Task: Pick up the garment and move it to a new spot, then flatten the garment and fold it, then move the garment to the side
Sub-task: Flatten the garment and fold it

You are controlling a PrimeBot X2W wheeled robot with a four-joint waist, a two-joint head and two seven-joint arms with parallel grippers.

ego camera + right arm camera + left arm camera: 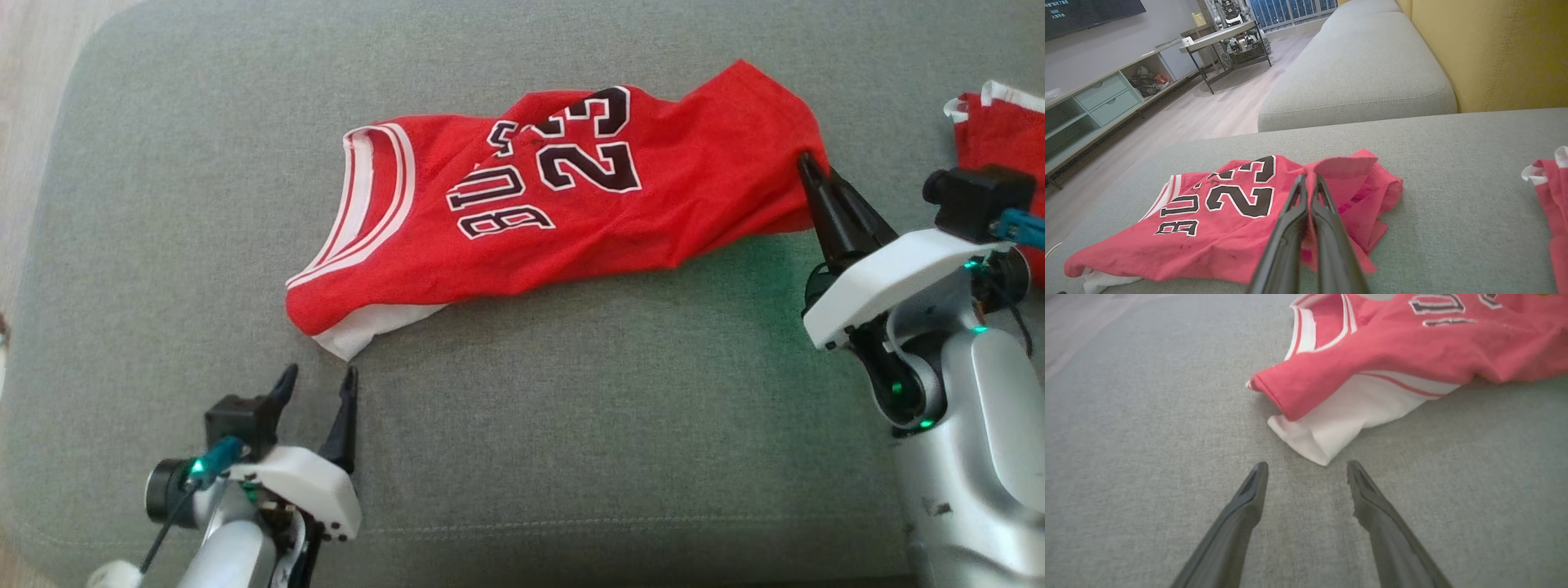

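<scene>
Head view: a red jersey [531, 204] with the number 23 lies crumpled across the middle of a grey cushion [571, 457], neck opening to the left, hem to the right. The right gripper [810, 163] has its fingers pinched together on the hem edge at the jersey's right end. The left gripper [319, 374] sits low on the left with its fingers spread wide and nothing between them, the tips just short of the jersey's white corner. A second garment [1000, 122], red with white trim, lies at the right edge, apart from the jersey.

Left wrist view: the left gripper [1307, 464] has its fingers wide apart over bare cushion [1126, 457]. The jersey [1392, 355] lies just ahead, its white flap near the tips but not touching them.

Right wrist view: the right gripper [1309, 177] is closed tight on a raised fold of the jersey [1208, 241], which otherwise rests on the cushion [1453, 183]. The second garment [1549, 204] is at the right edge. Beyond are a yellow backrest [1494, 49] and a wooden floor [1208, 110].
</scene>
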